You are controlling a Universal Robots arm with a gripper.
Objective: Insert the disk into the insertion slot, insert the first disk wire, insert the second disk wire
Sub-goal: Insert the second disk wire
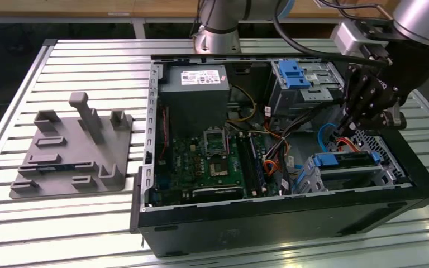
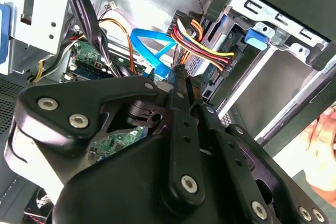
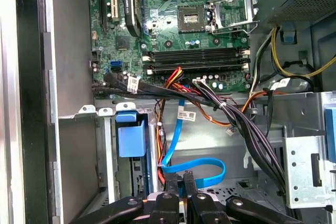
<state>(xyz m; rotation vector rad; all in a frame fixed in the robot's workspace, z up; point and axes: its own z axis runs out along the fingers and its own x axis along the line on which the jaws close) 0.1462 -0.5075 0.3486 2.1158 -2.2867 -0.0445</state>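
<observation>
One tool (image 3: 180, 182), fingers nearly together, pinching blue wire (image 3: 202, 172) end beside disk (image 1: 346, 162) seated in insertion slot (image 1: 326, 177).

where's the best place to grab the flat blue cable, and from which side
Probably the stiff connector end of the flat blue cable, where the gripper sits now, rather than the limp ribbon, which loops and would likely bend. Coming from the open top of the computer case seems best: the disk in the insertion slot stands on one side, bundled wires on the other.
</observation>
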